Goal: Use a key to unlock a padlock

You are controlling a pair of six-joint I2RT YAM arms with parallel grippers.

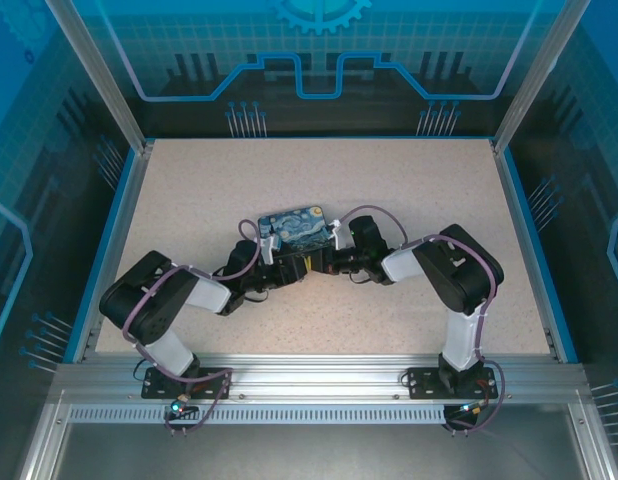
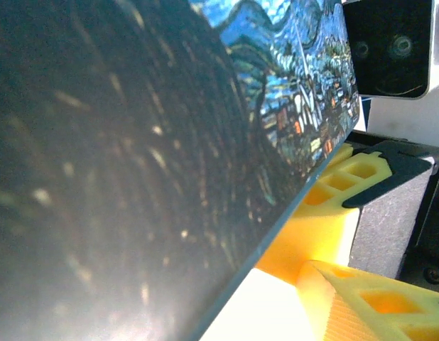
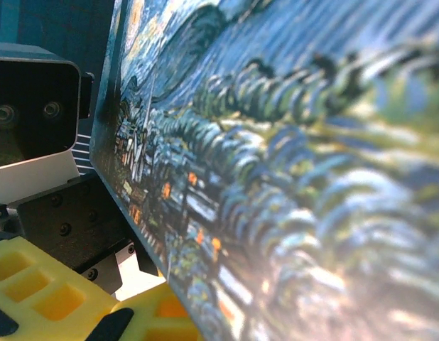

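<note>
Where the padlock sits cannot be told for certain. As a judgement, it hangs at the near edge of the painted box (image 1: 294, 224), where the two grippers meet. The key is too small to pick out there.

The box lies near the middle of the table (image 1: 189, 190), starry print up, and so close to both wrist cameras that it blocks most of their sight. The right gripper (image 1: 321, 262) sits at the box's near edge with its fingers pressed together; whether they pinch the key cannot be told. The left gripper (image 1: 292, 266) is just beside it at the same edge, and whether its fingers are spread or clamped on the box cannot be told.

Several things could go wrong from here:
- With the lock hidden by the box, the key may miss the keyhole and skid off.
- A thin key in a tight pinch could twist or drop.
- The grippers are close enough to knock each other.
- Either gripper could shove the box and carry the lock out of line.
</note>
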